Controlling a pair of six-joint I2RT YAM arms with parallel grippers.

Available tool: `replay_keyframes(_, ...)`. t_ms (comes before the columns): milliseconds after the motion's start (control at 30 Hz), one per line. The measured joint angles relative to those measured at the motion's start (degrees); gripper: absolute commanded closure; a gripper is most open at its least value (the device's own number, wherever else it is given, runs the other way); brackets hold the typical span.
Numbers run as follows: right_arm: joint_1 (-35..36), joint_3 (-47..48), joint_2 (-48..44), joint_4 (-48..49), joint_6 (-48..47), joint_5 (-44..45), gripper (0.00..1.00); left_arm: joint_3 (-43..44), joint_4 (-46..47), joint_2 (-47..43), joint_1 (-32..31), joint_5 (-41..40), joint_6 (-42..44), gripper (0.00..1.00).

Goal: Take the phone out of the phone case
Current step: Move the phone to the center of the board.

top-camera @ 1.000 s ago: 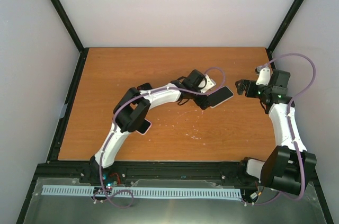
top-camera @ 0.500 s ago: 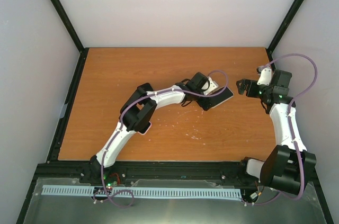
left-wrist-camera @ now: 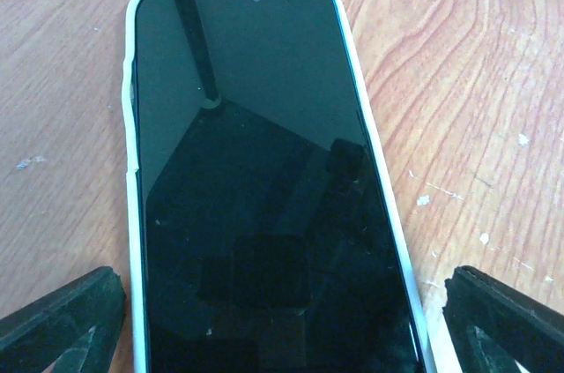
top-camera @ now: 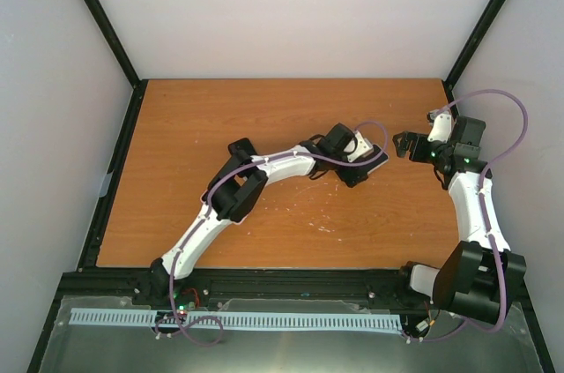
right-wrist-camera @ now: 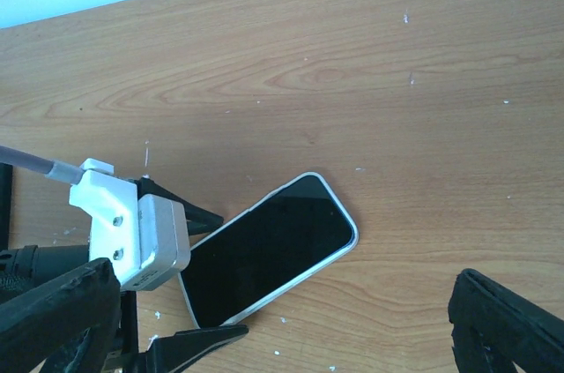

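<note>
L pincer [left-wrist-camera: 282, 329] wide, straddling phone [left-wrist-camera: 256, 170] edges

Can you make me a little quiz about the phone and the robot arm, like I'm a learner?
1. True or false: the black-screened phone is already out of its white-rimmed case.
2. Pick one. The open left pincer is: A, straddling the phone's end; B, lifting the phone in the air; C, at the far side of the table from the phone.
3. Fill the gap: the phone lies flat on the brown wooden table with its screen facing ____.

Key: 1 false; 2 A; 3 up.
</note>
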Motion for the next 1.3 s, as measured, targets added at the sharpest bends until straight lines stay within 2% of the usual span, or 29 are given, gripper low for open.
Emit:
replay_keyframes(233, -0.02, 0.0, 0.09, 0.0, 0.0, -0.42, 0.0, 1.95, -0.44, 1.33, -0.76, -6.34, -0.04, 0.02)
replay_keyframes(533, -0.22, 0.0, 0.66, -0.02, 0.0, -0.92, 0.0, 2.08, -1.38, 1.33, -0.96, -9.05, 0.07, 0.23)
replay_keyframes(633, -0.22, 0.0, 0.74, -0.02, 0.0, -0.94, 0.0, 1.9, -1.88, 0.94, -1.01, -9.03, 0.11, 0.26)
replay_keyframes(733, -0.24, 0.0, 0.74, 0.0, 0.0, -0.98, 0.0, -2.23, -2.01, -1.79, -1.03, -9.27, -0.26, 0.27)
replay_keyframes(867, -0.28, 0.0, 0.81, 0.0, 0.02, -1.03, 0.0, -12.76, -5.14, -9.79, -1.05, -10.32, -2.86, 0.3)
replay_keyframes(1100, -0.28, 0.0, 2.38, -0.02, 0.26, -1.66, 0.0, -27.91, -16.24, -24.57, -1.05, -9.97, -11.76, 0.31)
replay_keyframes(1300, -0.28, 0.0, 3.26, 0.0, 0.68, -2.54, 0.0, -29.62, -24.37, -25.73, -1.05, -6.38, -14.27, 0.17)
